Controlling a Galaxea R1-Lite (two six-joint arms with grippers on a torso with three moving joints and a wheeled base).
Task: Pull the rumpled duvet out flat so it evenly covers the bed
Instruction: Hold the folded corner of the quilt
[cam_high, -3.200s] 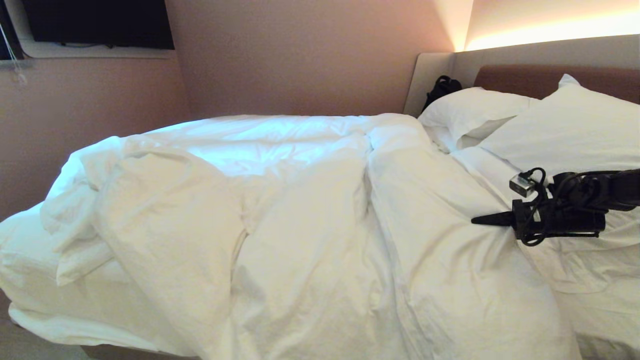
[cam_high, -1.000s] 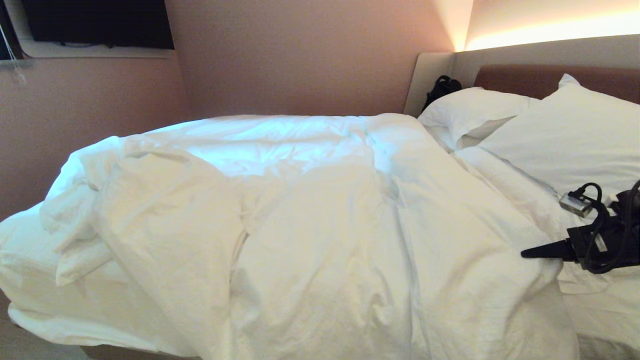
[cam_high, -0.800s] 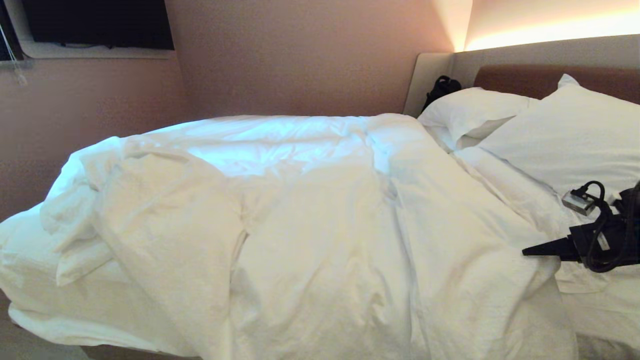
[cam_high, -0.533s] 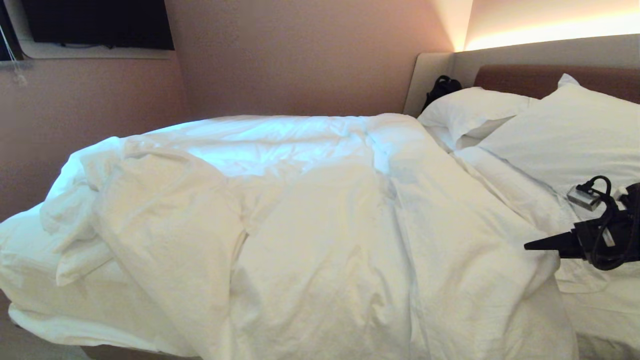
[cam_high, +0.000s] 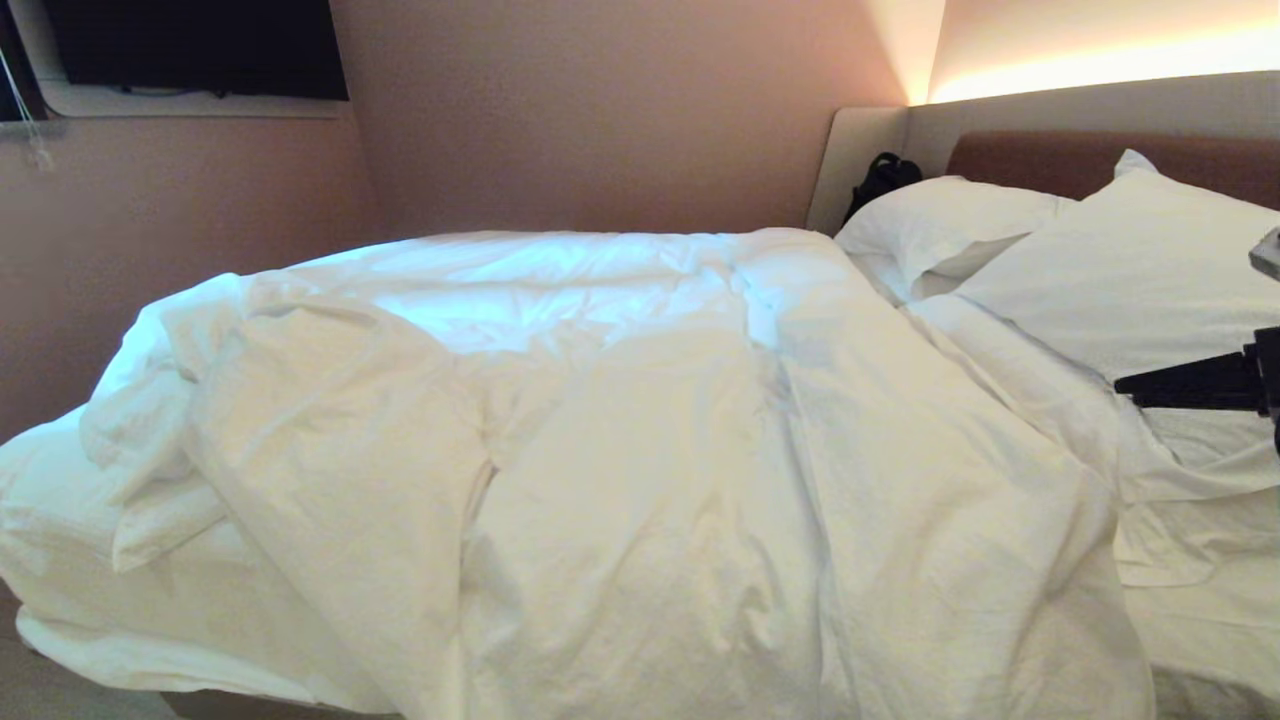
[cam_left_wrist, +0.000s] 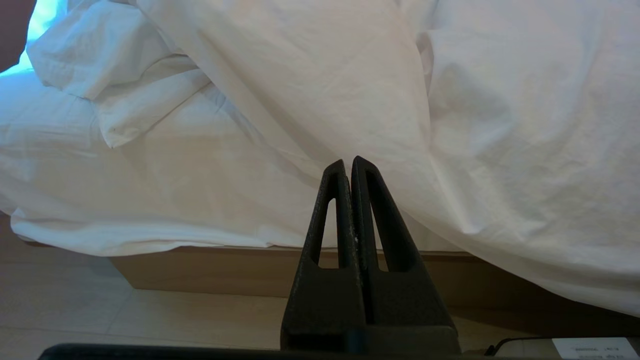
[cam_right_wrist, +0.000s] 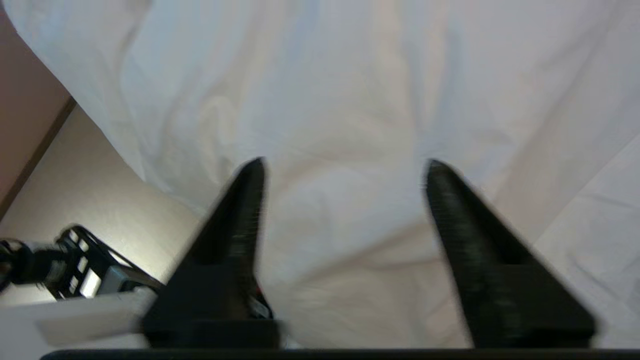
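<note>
Right gripper (cam_right_wrist: 342, 172), cut off at the head view's 3 o'clock edge, hangs empty over a pillow (cam_high: 1130, 270), fingers apart; left gripper (cam_left_wrist: 348, 167) pressed together beside the rumpled duvet (cam_high: 620, 470)

Right arm (cam_high: 1255, 380) mostly beyond picture edge

Rumpled white duvet (cam_high: 640, 440) lies bunched across the bed (cam_left_wrist: 210, 267).
</note>
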